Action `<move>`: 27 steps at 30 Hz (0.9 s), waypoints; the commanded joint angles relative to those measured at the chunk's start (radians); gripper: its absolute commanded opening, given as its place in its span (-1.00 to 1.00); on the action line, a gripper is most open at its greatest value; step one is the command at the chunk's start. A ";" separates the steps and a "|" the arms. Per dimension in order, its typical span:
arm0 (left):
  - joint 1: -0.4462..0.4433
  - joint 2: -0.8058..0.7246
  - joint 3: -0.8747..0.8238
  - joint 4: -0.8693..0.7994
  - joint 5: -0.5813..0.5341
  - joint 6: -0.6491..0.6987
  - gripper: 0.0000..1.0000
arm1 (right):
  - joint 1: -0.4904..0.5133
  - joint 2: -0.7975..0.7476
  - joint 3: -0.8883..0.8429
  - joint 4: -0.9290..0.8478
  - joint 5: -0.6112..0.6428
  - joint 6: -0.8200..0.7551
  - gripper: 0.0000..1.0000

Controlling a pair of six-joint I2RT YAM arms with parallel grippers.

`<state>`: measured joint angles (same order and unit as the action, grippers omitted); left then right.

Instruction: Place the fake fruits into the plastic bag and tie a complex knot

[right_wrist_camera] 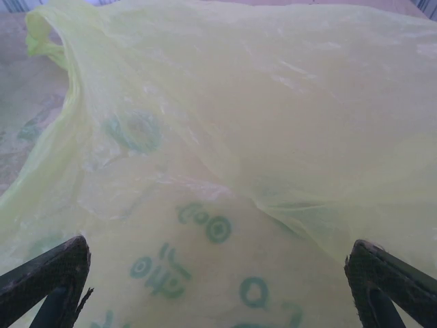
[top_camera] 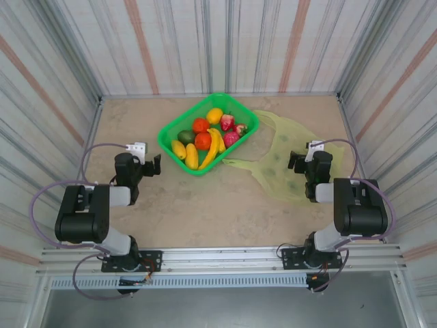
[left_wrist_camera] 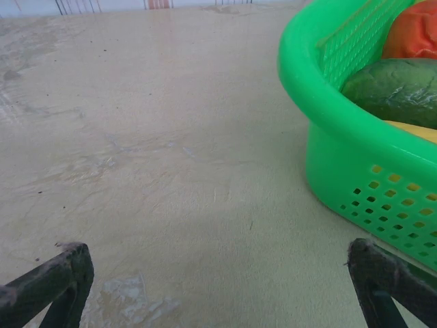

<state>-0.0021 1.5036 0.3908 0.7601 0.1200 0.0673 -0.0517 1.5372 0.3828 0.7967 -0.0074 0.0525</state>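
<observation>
Surface: pale, mottled surface (top_camera: 205,212) ran from the arm bases (top_camera: 130,260) at the near edge to striped walls (top_camera: 205,41) on the far side.
Left tool: left tool (top_camera: 153,166) hovered at near left with its jaws wide and empty, facing the basket's left wall just beyond it.
Right tool: right tool (top_camera: 295,162) hung at near right, also wide and empty, low over the bag.
Plastic bag: plastic bag (top_camera: 280,154) lay flat and crumpled on the right, just beside the basket. Its mouth looked closed, and a handle loop (right_wrist_camera: 42,34) showed at its far left.
Basket: green mesh basket (top_camera: 171,133) sat at far centre.
Fake fruits: fake fruits (top_camera: 205,140) all lay in the basket, none in the bag.
Step in hand: judged to be opening the bag, before any fruit moved.
Doing it well: pinch a single layer near the handle and lift slowly so the mouth gapes towards the basket. The thin film would likely slip or cling, so the left tool should probably hold the opposite rim.
</observation>
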 commanded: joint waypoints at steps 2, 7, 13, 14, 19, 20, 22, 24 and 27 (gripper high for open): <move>-0.001 0.006 0.020 0.028 -0.009 0.020 0.97 | 0.004 0.013 0.022 0.023 -0.015 0.022 0.98; -0.001 0.006 0.020 0.027 -0.008 0.020 0.97 | 0.003 0.012 0.025 0.021 -0.017 0.024 0.98; -0.035 0.004 0.016 0.035 -0.077 0.032 0.97 | 0.000 0.013 0.022 0.022 -0.024 0.029 0.98; -0.038 0.004 0.010 0.046 -0.086 0.034 0.97 | -0.001 0.012 0.021 0.024 -0.026 0.030 0.98; -0.035 0.004 0.013 0.038 -0.082 0.034 0.97 | -0.001 0.012 0.021 0.026 -0.027 0.029 0.98; -0.037 0.004 0.012 0.039 -0.083 0.034 0.97 | -0.002 0.012 0.021 0.025 -0.026 0.029 0.98; -0.038 0.005 0.013 0.039 -0.084 0.035 0.97 | -0.001 0.011 0.019 0.026 -0.026 0.030 0.98; -0.038 0.004 0.014 0.038 -0.084 0.034 0.97 | -0.002 0.012 0.019 0.026 -0.027 0.030 0.98; -0.034 0.007 0.017 0.038 -0.080 0.032 0.97 | -0.002 0.012 0.019 0.026 -0.028 0.030 0.98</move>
<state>-0.0372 1.5036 0.3908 0.7677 0.0540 0.0826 -0.0525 1.5375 0.3836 0.8013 -0.0269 0.0708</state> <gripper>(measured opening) 0.987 0.991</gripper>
